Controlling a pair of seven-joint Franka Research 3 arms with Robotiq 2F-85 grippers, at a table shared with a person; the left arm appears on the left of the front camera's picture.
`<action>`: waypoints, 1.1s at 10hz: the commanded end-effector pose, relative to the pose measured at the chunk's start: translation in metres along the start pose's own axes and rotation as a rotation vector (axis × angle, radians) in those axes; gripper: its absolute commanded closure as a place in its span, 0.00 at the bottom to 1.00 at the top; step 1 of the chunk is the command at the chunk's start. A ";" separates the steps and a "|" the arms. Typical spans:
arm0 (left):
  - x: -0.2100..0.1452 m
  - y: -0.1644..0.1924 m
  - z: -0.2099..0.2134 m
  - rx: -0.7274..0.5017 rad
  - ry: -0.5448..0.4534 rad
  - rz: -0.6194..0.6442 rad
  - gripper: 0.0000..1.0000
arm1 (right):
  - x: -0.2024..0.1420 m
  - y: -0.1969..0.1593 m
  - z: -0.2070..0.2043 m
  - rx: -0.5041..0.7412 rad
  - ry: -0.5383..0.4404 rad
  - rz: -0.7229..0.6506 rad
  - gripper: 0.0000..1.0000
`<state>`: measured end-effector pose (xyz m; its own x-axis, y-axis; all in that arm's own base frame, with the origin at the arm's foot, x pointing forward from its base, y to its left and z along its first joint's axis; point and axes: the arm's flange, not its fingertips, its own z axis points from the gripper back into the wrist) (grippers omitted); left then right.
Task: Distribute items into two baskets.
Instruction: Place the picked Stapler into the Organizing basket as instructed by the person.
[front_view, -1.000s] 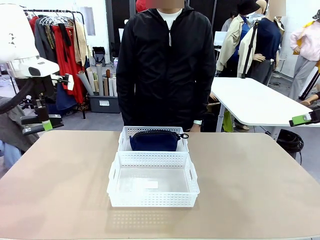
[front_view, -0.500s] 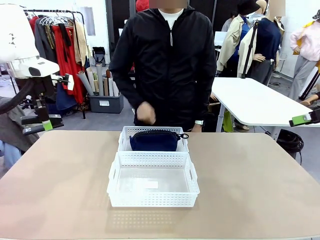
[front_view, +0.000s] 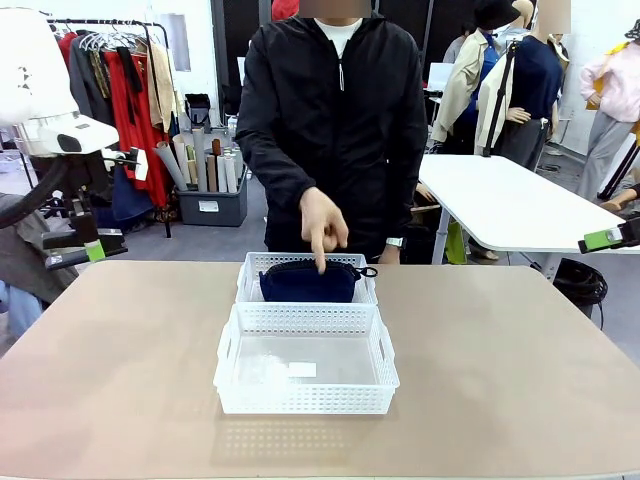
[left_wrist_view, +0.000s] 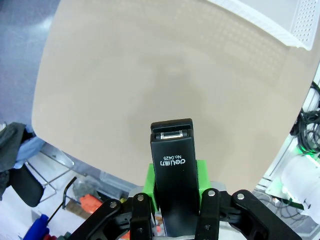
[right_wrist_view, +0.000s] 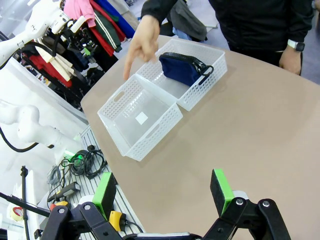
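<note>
Left pincer (left_wrist_view: 175, 200) clamped on stapler (left_wrist_view: 174, 175) off counter (front_view: 120, 350) edge; right pincer (right_wrist_view: 165, 192) spread wide, empty. Baskets (front_view: 305, 360) touching mid-counter. Hand (front_view: 322, 226) over pouch (front_view: 308, 281).

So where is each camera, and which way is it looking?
Front view: between the arms, looking across the table at the person pointing a hand at the pouch.
Left wrist view: looks down over the table edge; left gripper clamps the stapler.
Right wrist view: looks across at both baskets; right gripper open.
Front and right wrist views share the hand, pouch and nearer, empty basket.
</note>
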<state>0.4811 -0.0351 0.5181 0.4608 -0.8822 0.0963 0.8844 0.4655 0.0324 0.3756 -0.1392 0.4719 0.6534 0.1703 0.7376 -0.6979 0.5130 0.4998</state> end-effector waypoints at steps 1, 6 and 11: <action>-0.002 -0.001 0.002 0.008 -0.013 0.007 1.00 | 0.001 0.001 0.001 -0.004 0.003 -0.002 0.00; -0.002 -0.001 0.002 0.008 -0.013 0.007 1.00 | 0.001 0.001 0.001 -0.004 0.003 -0.002 0.00; 0.016 -0.047 0.012 0.050 -0.011 -0.027 1.00 | 0.001 0.001 0.001 -0.004 0.003 -0.002 0.00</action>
<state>0.4634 -0.0664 0.5308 0.4272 -0.8980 0.1054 0.8989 0.4344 0.0568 0.3756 -0.1392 0.4719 0.6535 0.1704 0.7375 -0.6979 0.5130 0.4998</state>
